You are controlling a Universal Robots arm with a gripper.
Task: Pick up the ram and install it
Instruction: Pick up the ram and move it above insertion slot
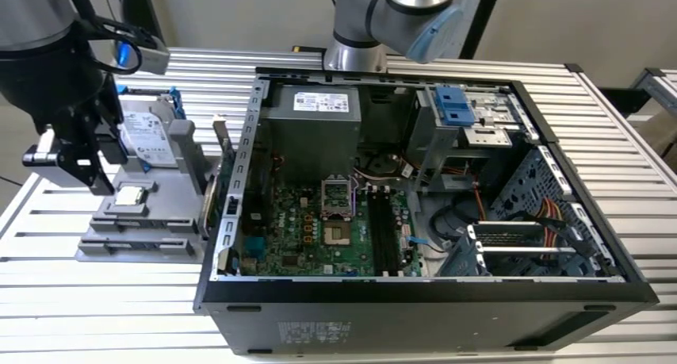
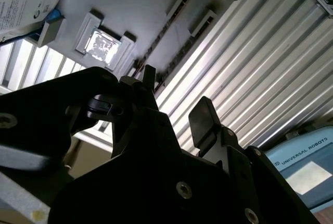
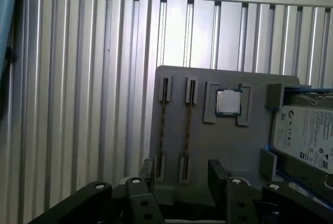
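Two rams stand on edge in the slots of a grey holder; the ram nearer the chip and its twin show as thin dark strips. In the second wrist view a ram runs past the holder's brackets. My gripper is open, hovering above the holder's ram end, its black fingers apart with nothing between them. In the exterior view the gripper hangs over the holder's left side, outside the computer case. The motherboard's long black slots lie inside the open case.
A small square silver chip and a labelled hard drive in a blue frame share the holder. The open computer case stands at the exterior view's right on a ribbed metal table. A second arm's base rises behind the case.
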